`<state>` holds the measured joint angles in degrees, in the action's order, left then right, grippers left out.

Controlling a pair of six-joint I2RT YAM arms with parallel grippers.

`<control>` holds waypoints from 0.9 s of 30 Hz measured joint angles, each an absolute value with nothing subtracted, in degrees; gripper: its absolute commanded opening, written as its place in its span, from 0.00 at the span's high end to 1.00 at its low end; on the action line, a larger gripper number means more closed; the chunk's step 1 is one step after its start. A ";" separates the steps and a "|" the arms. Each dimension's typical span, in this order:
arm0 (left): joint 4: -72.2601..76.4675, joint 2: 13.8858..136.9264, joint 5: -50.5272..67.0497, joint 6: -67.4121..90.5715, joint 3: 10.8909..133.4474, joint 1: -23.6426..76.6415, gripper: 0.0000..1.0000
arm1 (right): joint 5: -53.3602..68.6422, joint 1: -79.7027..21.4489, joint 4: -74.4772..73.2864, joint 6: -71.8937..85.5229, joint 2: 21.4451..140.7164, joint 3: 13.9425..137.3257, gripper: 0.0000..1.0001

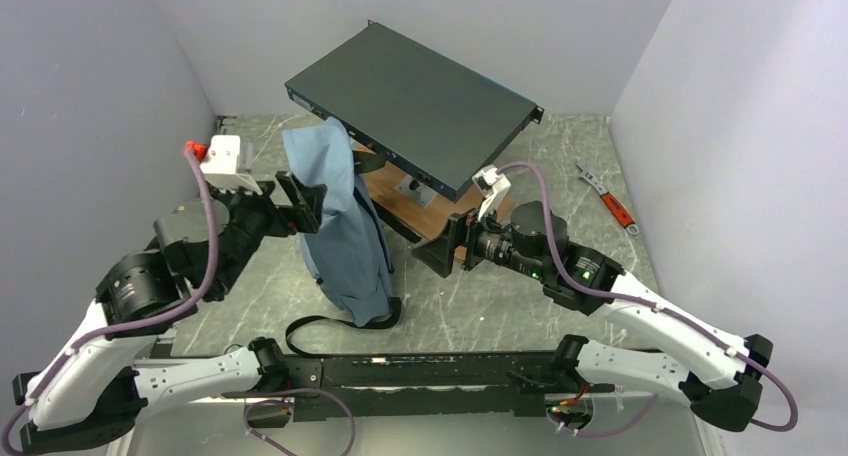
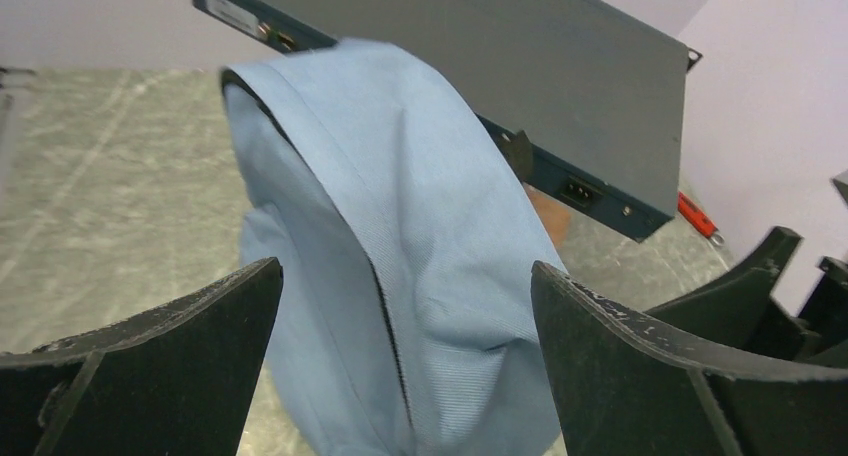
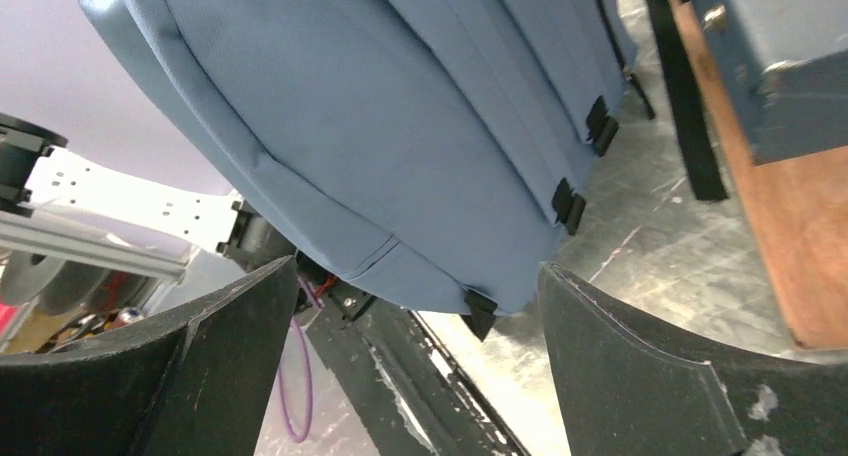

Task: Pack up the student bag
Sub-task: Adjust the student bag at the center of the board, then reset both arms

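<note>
The student bag [image 1: 345,226] stands upright on the grey marbled table [image 1: 480,306], about midway between the two arms. It is a soft, light blue-grey backpack. Its top rests against, or just beside, the near left edge of a dark flat metal box [image 1: 415,101] (I cannot tell whether they touch). A black strap [image 1: 310,326] trails from the bag's near end and loops across the table toward the arm bases.

The left gripper [image 1: 305,204] sits at the bag's left side, close against the fabric. In the left wrist view its jaws [image 2: 405,268] are spread wide and hold nothing. The bag [image 2: 400,276] fills the gap beyond them, a black zipper line running down its face, with the box [image 2: 480,66] behind it.

The right gripper [image 1: 445,246] points at the bag from the right, with a strip of bare table between them. Its jaws [image 3: 418,266] are also wide apart and empty. That wrist view shows the bag [image 3: 400,126] from low down, with small black strap tabs along one seam.

The box is raised over a brown wooden board [image 1: 395,198], which also shows at the right edge of the right wrist view [image 3: 790,226]. A wrench with a red handle [image 1: 610,201] lies on the table far to the right, near the wall and well apart from the bag.
</note>
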<state>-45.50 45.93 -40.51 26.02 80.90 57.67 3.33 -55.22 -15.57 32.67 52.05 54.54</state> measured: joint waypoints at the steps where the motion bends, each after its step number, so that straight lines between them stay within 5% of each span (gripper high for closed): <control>1: -46.61 46.39 -41.30 24.77 82.76 57.67 0.00 | 2.44 -55.22 -16.82 32.12 51.94 55.51 0.05; 16: -43.31 48.66 -44.93 -3.51 106.13 57.67 0.00 | -23.09 -55.22 -34.52 19.73 52.21 83.48 0.00; 27: -25.74 50.78 -42.02 -19.68 110.52 57.67 0.00 | -34.30 -55.22 -28.51 5.41 47.46 95.68 0.00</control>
